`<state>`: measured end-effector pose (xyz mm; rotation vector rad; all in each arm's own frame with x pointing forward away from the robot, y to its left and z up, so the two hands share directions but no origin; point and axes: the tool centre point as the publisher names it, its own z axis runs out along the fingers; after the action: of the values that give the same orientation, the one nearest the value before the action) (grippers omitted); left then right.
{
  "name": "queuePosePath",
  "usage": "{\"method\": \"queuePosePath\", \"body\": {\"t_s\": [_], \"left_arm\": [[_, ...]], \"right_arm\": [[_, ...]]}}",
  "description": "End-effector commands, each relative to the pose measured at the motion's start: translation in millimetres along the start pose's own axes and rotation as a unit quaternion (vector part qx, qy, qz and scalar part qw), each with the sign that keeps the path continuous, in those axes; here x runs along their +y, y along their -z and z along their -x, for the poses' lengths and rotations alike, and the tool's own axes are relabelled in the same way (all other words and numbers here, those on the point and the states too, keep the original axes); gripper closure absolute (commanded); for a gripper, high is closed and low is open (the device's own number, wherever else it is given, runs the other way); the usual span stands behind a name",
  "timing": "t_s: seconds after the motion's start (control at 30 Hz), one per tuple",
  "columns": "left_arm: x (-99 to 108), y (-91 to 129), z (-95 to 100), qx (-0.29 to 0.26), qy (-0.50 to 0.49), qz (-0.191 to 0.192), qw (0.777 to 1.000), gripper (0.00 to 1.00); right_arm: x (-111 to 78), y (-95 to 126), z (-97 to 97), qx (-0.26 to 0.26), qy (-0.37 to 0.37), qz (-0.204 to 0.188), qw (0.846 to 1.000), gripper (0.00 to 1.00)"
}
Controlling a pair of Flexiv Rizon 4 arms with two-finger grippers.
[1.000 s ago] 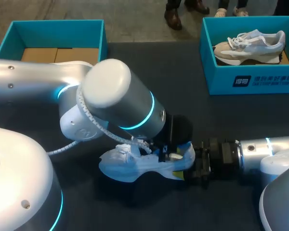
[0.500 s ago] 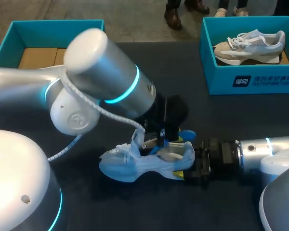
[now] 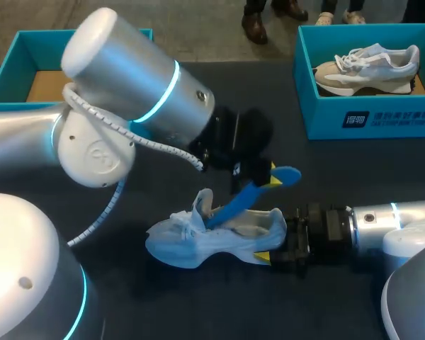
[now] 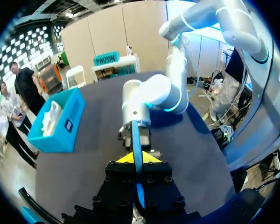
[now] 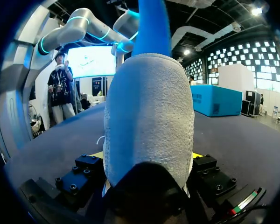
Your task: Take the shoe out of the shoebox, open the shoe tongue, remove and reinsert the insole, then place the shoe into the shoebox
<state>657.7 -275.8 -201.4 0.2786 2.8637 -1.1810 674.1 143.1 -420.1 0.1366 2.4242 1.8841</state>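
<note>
One pale blue shoe (image 3: 198, 242) lies on its sole in the middle of the dark surface (image 3: 269, 106), toe toward my left, well apart from both boxes. One blue insole (image 3: 239, 204) slants up out of its opening, lower end inside, upper end in the air. My left hand (image 3: 263, 177) is clenched on the insole near its raised end. My right hand (image 3: 278, 246) grasps the shoe's heel from both sides, fingers spread only to the heel's width. Two teal boxes stand at the far edge: the left shoebox (image 3: 39, 49), showing brown cardboard, and the right shoebox (image 3: 326, 117), holding a second shoe (image 3: 368, 67).
</note>
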Motion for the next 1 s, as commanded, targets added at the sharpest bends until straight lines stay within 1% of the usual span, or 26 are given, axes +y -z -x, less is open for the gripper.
{"method": "queuePosePath", "body": {"t_s": [0.03, 0.1, 0.6, 0.63, 0.7, 0.77, 0.8, 0.9, 1.0], "left_arm": [[-16.7, 20.0, -11.3, -0.012, -0.007, -0.005, 1.000, 1.00], [-29.6, 26.4, -10.8, -0.031, -0.012, -0.003, 0.999, 1.00], [-29.6, 26.4, -10.8, -0.031, -0.012, -0.003, 0.999, 1.00], [-28.5, 29.8, -16.1, -0.024, -0.025, -0.026, 0.999, 1.00], [-30.9, 38.1, -24.9, -0.011, -0.043, -0.058, 0.997, 1.00], [-34.3, 45.9, -29.9, -0.010, -0.051, -0.075, 0.996, 1.00], [-36.1, 51.3, -30.8, 0.000, -0.050, -0.093, 0.994, 1.00], [-40.4, 60.8, -30.7, 0.014, -0.040, -0.120, 0.992, 1.00], [-46.3, 67.9, -32.9, 0.022, -0.042, -0.126, 0.991, 1.00]], "right_arm": [[-0.8, -1.5, -1.6, 0.000, 0.000, -0.002, 1.000, 1.00], [-0.8, -1.5, -1.6, 0.000, 0.000, -0.002, 1.000, 1.00], [-0.8, -1.5, -1.6, 0.000, 0.000, -0.002, 1.000, 1.00], [-0.8, -1.5, -1.6, 0.000, 0.000, -0.002, 1.000, 1.00], [-0.8, -1.5, -1.6, 0.000, 0.000, -0.002, 1.000, 1.00], [-0.8, -1.5, -1.6, 0.000, 0.000, -0.002, 1.000, 1.00], [-0.8, -1.5, -1.6, 0.000, 0.000, -0.002, 1.000, 1.00], [-0.8, -1.5, -1.6, 0.000, 0.000, -0.002, 1.000, 1.00], [-0.8, -1.5, -1.6, 0.000, 0.000, -0.002, 1.000, 1.00]]}}
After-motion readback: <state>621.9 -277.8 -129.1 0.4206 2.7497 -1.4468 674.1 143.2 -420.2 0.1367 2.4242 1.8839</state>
